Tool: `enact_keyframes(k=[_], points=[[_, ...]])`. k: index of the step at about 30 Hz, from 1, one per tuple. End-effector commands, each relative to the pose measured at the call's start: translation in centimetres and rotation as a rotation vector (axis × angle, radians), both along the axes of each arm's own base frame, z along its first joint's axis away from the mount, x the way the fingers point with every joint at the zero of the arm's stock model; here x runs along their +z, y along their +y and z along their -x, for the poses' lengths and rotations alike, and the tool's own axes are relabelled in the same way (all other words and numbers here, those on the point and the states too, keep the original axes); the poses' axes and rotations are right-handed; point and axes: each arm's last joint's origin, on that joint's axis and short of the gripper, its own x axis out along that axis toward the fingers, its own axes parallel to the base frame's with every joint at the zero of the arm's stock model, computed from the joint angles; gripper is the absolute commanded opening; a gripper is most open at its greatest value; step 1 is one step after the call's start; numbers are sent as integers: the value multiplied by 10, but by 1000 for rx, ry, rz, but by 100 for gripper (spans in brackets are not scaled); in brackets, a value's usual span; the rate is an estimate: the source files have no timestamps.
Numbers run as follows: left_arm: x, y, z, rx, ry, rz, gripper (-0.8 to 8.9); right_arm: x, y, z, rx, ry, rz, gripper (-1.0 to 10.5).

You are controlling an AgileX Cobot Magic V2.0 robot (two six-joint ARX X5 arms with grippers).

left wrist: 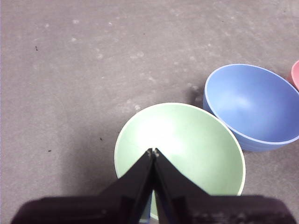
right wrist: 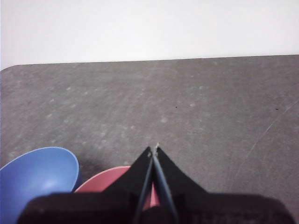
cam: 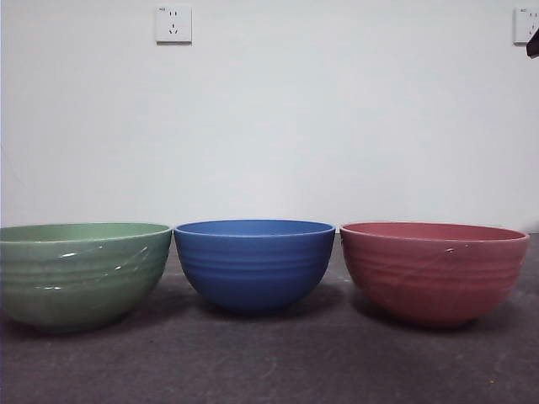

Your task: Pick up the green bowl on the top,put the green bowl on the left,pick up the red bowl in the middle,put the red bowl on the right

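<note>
In the front view the green bowl (cam: 80, 273) sat lower left and the red bowl (cam: 434, 271) lower right, while the left gripper (left wrist: 153, 151) and right gripper (right wrist: 154, 148) hung above them, jaws together and empty.

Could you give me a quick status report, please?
Left claw shut above green bowl. Right claw shut above red bowl. Blue bowl between them.

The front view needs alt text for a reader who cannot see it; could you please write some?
Three ribbed bowls stand upright in a row on a dark grey table before a white wall: the green bowl on the left, a blue bowl in the middle, the red bowl on the right. Nothing is held; one arm shows only as a black tip at the top right corner.
</note>
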Motion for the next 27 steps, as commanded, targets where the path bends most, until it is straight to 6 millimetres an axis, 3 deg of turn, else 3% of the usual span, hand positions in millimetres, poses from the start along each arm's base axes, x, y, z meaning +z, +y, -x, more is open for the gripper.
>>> enact_keyframes(k=[1,5,8,12,18,27], points=[[1,0,2,-1,-13,7,-4,-1,0,0,-6,0,-10,-17],[13,12,40,-23,-216,-60,-4,-1,0,0,-5,2,-9,-17],[2,24,59,151,-346,-65,-4,-1,0,0,-5,2,-9,-17],[-38,31,54,264,-392,-67,-4,-1,0,0,-5,2,-9,-17],[-78,34,37,313,-381,-50,-4,-1,0,0,-4,1,-10,-17],[-112,35,29,335,-311,-15,-4,-1,0,0,-4,2,-9,-17]])
